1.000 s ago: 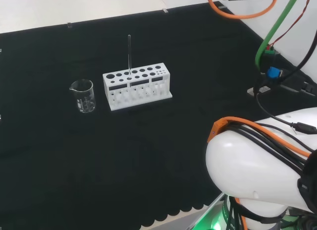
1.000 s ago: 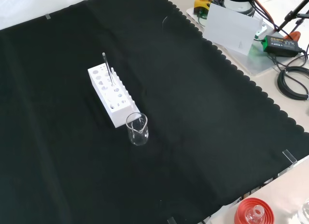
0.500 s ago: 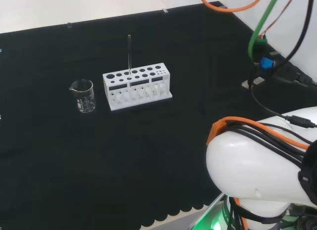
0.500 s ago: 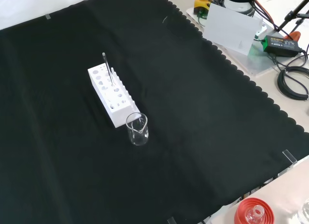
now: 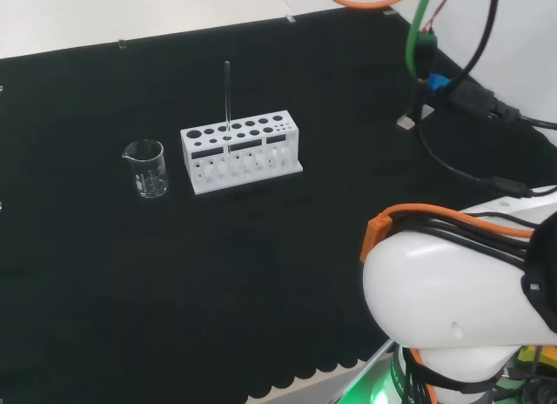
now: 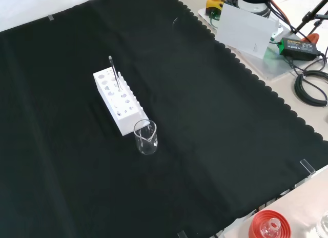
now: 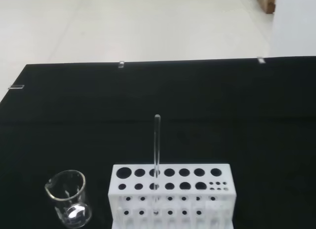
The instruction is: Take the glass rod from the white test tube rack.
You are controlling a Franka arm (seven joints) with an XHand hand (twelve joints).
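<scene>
The glass rod (image 5: pixel 227 92) stands upright in a hole of the white test tube rack (image 5: pixel 241 151), rising well above the rack's top. In the head view the rack sits toward the far middle of the black cloth (image 5: pixel 130 273) on the counter, and a clear beaker (image 5: pixel 146 167) stands just beside the rack's left end, apart from it. In the front view the beaker (image 6: pixel 146 137) is just in front of the rack's (image 6: pixel 117 100) near end, with the rod (image 6: pixel 113 72) in the far half. The wrist view looks at the rack (image 7: pixel 172 195) from a distance, the rod (image 7: pixel 156 155) in its middle row and the beaker (image 7: pixel 68 198) beside it. The arm's white link (image 5: pixel 452 313) bulks at the head view's near right. Whether the robot hand is wide, narrow or holding anything cannot be told.
</scene>
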